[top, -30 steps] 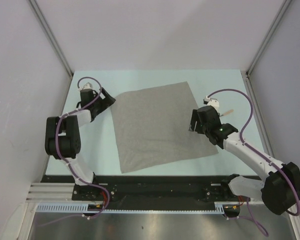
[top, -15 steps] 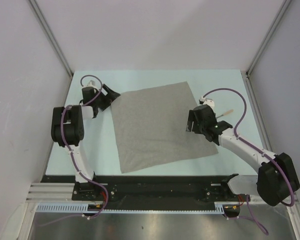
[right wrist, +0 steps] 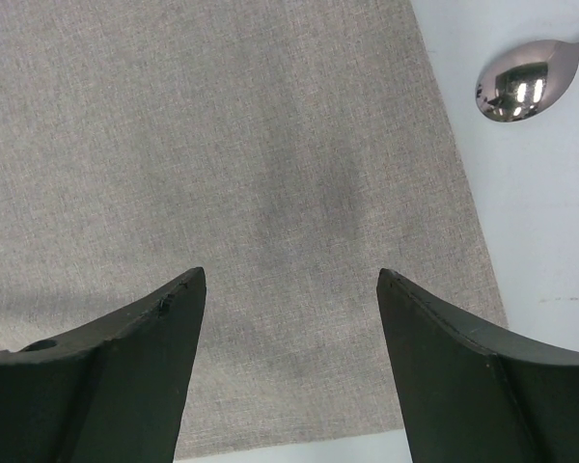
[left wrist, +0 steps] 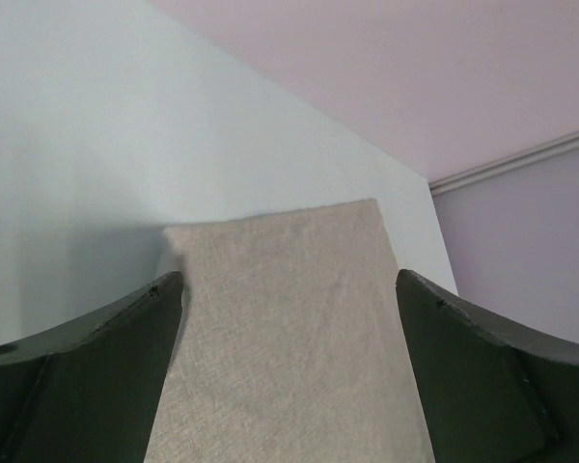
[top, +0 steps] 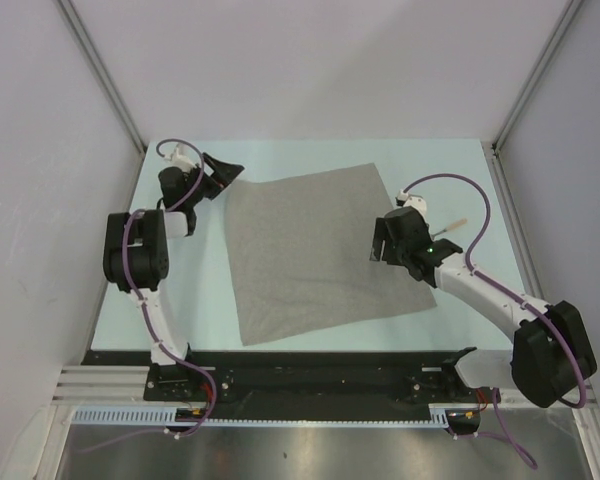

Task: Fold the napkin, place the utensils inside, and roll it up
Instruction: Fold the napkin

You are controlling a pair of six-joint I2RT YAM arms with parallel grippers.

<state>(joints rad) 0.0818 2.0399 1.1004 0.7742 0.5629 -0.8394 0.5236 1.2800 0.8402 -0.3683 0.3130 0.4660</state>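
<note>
The likeliest fault lay at the far-left corner of the napkin (top: 320,255); the left hand (top: 230,172) hovered near that corner, and if it closed on only a thin edge of cloth, the soft fabric would probably slip out on the lift; if it pressed forward first, it could shove the corner into a wrinkle. A second risk was a skewed fold; the two hands sat at different heights along the cloth, so an uneven pull might drag the whole square across the tabletop (top: 180,290). The spoon (right wrist: 521,85) lay on the bare surface near the napkin's right edge, and a sliding cloth could knock it away.

The napkin lay flat and unfolded in the middle of the tabletop, turned slightly askew. The left arm reached far forward, its hand raised above the table, jaws spread wide near the corner, gripping nothing. The right arm stretched in from the right; the right hand (top: 378,248) hovered above the cloth just inside its right edge, jaws well apart and empty.
</note>
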